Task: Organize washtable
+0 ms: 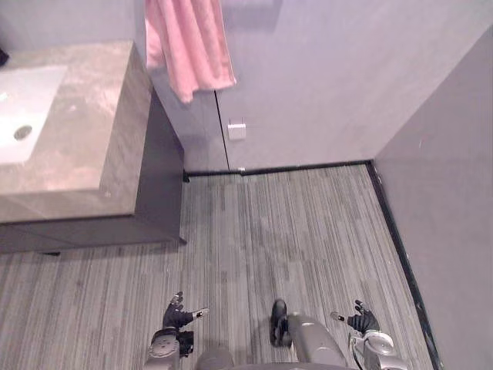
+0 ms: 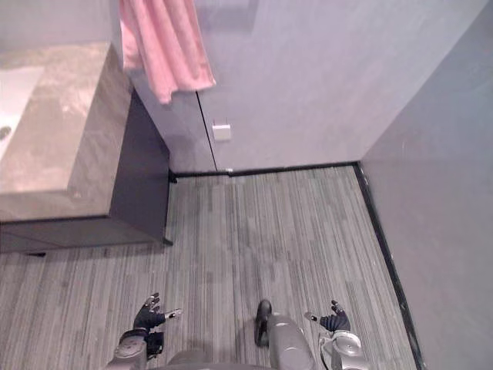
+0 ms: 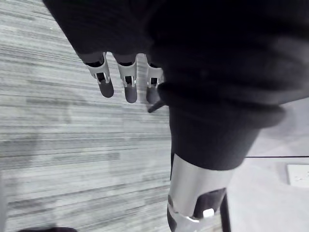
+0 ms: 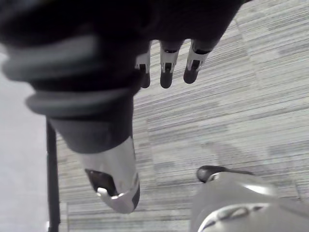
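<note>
We see the worktop (image 1: 85, 139) far left, its sink (image 1: 23, 108) toward the left edge, and a pink towel (image 1: 189, 46) hanging just past its right edge. Our left hand (image 1: 177, 314) and right hand (image 1: 360, 320) hang over the floor (image 1: 293, 231), fingers relaxed, holding nothing. We judge this the approach step; next calls for turning left and stepping closer.

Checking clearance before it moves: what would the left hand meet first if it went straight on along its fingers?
Probably the striped floor: the left hand points its straight fingers over bare floor. The washtable cabinet stands farther ahead and to the left; depth is unclear.
</note>
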Tool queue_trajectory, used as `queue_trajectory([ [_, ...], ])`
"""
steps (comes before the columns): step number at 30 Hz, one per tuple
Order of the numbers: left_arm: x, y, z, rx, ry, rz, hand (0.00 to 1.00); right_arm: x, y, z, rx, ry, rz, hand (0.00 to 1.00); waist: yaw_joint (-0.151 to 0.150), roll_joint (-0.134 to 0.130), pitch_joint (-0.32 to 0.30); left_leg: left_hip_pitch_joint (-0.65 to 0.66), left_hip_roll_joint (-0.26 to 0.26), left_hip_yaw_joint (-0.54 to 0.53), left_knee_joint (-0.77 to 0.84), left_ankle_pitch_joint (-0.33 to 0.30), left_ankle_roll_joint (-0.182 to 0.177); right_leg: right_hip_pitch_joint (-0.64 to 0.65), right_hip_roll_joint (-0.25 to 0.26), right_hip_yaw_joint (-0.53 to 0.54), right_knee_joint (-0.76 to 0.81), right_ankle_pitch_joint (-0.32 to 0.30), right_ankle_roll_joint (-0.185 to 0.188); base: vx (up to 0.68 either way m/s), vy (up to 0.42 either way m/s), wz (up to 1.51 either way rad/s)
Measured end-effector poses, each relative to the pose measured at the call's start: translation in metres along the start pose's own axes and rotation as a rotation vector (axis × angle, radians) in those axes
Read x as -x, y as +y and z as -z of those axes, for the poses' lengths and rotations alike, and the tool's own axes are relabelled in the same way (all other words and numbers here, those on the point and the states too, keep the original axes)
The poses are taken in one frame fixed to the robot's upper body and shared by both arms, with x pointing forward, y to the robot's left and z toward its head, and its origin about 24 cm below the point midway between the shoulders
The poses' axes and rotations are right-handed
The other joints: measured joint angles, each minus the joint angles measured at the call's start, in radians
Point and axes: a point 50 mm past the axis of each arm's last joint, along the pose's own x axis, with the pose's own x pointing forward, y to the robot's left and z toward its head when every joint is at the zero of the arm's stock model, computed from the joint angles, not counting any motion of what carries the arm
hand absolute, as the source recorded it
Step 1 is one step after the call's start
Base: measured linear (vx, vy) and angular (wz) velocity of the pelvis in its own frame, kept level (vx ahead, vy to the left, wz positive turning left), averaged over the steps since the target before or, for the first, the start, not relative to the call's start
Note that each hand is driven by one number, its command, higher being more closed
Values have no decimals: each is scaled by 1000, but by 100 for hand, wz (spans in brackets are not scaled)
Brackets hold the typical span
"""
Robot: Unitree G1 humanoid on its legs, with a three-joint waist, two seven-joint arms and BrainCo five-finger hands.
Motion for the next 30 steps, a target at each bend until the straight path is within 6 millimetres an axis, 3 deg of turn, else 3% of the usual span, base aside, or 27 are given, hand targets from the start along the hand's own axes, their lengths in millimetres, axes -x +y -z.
queue_trajectory([
  [2, -1, -6, -6, 18, -21, 9, 0, -1, 3, -6, -15, -17, -1, 0, 25, 9, 13, -109, -9, 3, -37, -27, 9, 46, -8, 16, -38, -10, 14, 308, 64, -21],
  [3, -1, -7, -5, 19, -16, 11, 0, -2, 3, -6, -20, -15, 0, 0, 27, -2, 18, -146, -31, 4, -107, -32, 16, 65, -24, 17, -49, -18, 28, 361, 164, -8],
  [5, -1, -7, -7, 23, -22, 11, 0, -1, 7, -3, -28, -3, -4, 0, 31, -20, 26, -176, -113, -1, -399, -19, 8, 109, -75, 18, -51, -53, 74, 320, 192, 2],
  [6, -2, -9, -8, 23, -24, 14, 0, -1, 4, -1, -30, 4, 5, 0, 30, -6, 19, -171, -146, -14, -595, 30, -16, 123, -87, 20, -53, -77, 102, 340, 254, -2],
  [7, 0, -8, -4, 22, -13, 13, 0, -1, 1, 1, -34, 12, 15, 0, 31, 9, 13, -169, -156, -28, -661, 114, 4, 126, -85, 23, -51, -91, 117, 434, 331, -15],
  [8, -1, -6, -3, 18, -5, 4, 0, 0, 5, 7, -38, 35, 11, 0, 43, -14, 3, -153, -195, -13, -674, 145, 66, 130, -116, 44, -44, -115, 135, 468, 323, -8],
  [10, -4, 2, -7, 1, -13, -10, 0, 1, 4, 8, -43, 41, 20, 0, 55, -52, -6, -169, -239, 10, -635, 72, 96, 112, -169, 72, -7, -132, 153, 375, 212, -3],
  [11, -4, 3, -7, -1, -10, -11, 0, 0, 3, 8, -47, 40, 25, 0, 57, -55, -6, -166, -246, 14, -623, 55, 101, 108, -181, 82, 25, -135, 158, 327, 193, -14],
  [13, -4, 4, -4, -5, 3, -14, 0, 0, 5, 7, -45, 39, 22, 0, 72, -57, -6, -98, -264, 43, -628, 2, 115, 35, -215, 143, 246, -130, 174, 433, 269, -32],
  [15, -3, 0, -1, -11, 15, 19, 0, 1, 11, 9, -32, 43, 1, 0, 65, -66, -11, -4, -286, 58, -668, -38, 127, -80, -240, 194, 563, -87, 255, 439, 190, -22],
  [16, -3, 1, -1, -14, 15, 16, 0, 2, 15, 10, -17, 48, -13, 0, 48, -74, -14, 48, -293, 58, -691, -45, 140, -142, -250, 184, 712, -95, 243, 407, 94, -2],
  [19, -3, 9, -1, -24, 11, -13, 0, 2, 17, 11, 15, 51, -29, 0, 29, -74, -13, 177, -288, 54, -749, -53, 150, -240, -239, 99, 792, -144, 169, 432, 33, 6],
  [21, -5, 11, -4, -18, 4, -21, 0, 1, 18, 9, 24, 45, -41, 0, 18, -57, -4, 249, -255, 47, -790, -52, 148, -313, -187, 34, 661, -163, 137, 468, -65, 9],
  [23, -6, 13, -7, -14, -4, -29, 0, 0, 17, 5, 29, 34, -41, 0, 14, -49, 1, 281, -222, 30, -796, -52, 143, -355, -126, 14, 442, -139, 124, 452, -129, 22],
  [24, -6, 15, -8, -21, -5, -33, 0, 1, 15, 8, 34, 43, -36, 0, 8, -55, -2, 303, -217, 12, -798, -59, 106, -356, -96, 20, 260, -44, 111, 336, -116, 39],
  [25, -6, 18, -7, -26, -3, -39, 0, 2, 13, 12, 35, 51, -34, 0, 5, -64, -8, 315, -221, -2, -798, -70, 85, -353, -91, 30, 183, 23, 104, 554, -210, 62],
  [26, -6, 14, -1, -19, 23, -31, 0, 3, 6, 17, 47, 68, -17, 0, -4, -66, -15, 352, -213, -38, -798, -110, 27, -341, -81, 35, 177, 156, 51, 458, -168, 41],
  [27, -4, 10, 4, -13, 41, -21, 0, 2, 4, 17, 48, 70, -12, 0, -2, -43, -26, 356, -185, -56, -794, -97, 5, -340, -61, 31, 201, 133, 42, 544, -210, 33],
  [28, -3, 9, 5, -9, 43, -20, 0, 2, 4, 16, 43, 68, -12, 0, -4, -44, -28, 355, -178, -62, -781, -86, -14, -334, -61, 27, 205, 106, 40, 407, -189, 14],
  [30, -4, -2, 2, 18, 37, -2, 0, 3, 4, 17, 37, 66, -10, 0, -11, -21, -24, 280, -142, -94, -589, -70, -40, -284, -49, -14, 187, 57, 28, 352, -203, 38],
])
